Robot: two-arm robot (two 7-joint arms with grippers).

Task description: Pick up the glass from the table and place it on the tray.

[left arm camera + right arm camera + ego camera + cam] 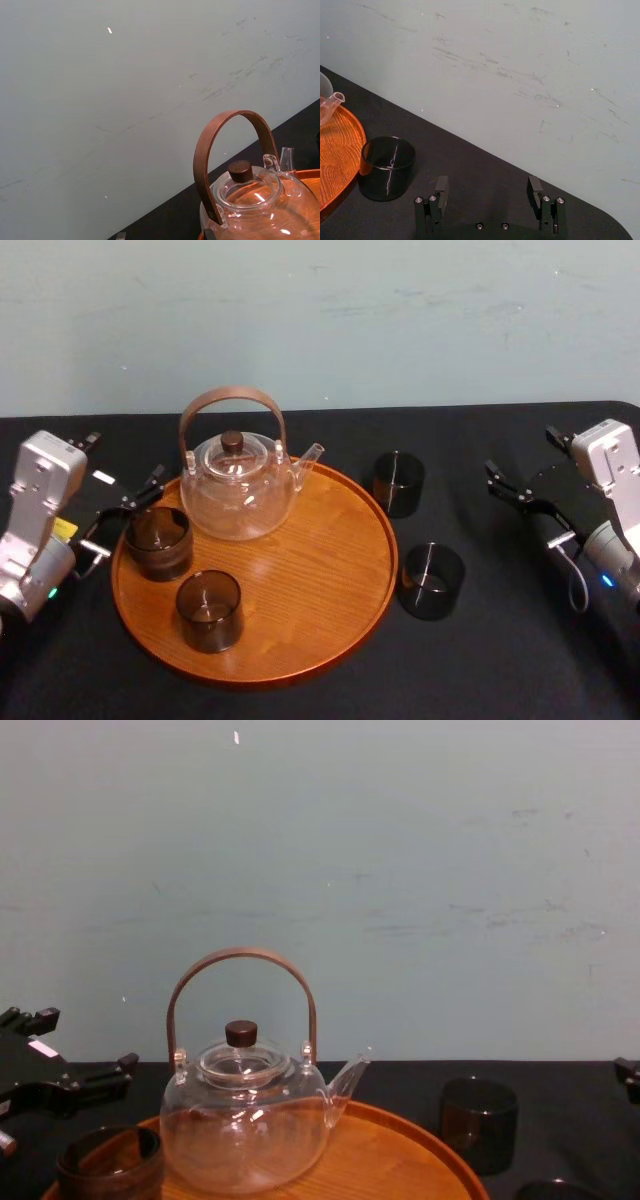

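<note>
Surface: black table [300, 430], matte cloth.
Right gripper [487, 186]: spread, empty.
Glass [387, 167]: upright ahead to the left, well apart; likely target.
Tray [320, 560]: just beyond glass, centre bare.
Plan: straddle squarely, squeeze gently, clear rim.
Left gripper [125, 510]: parked spread, beside tray.

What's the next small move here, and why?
Probably ease the open right gripper toward the far glass ahead of it: that glass and the near glass stand on the table, right of the tray, nearer that arm. The left gripper sits open at the tray's left edge.
</note>
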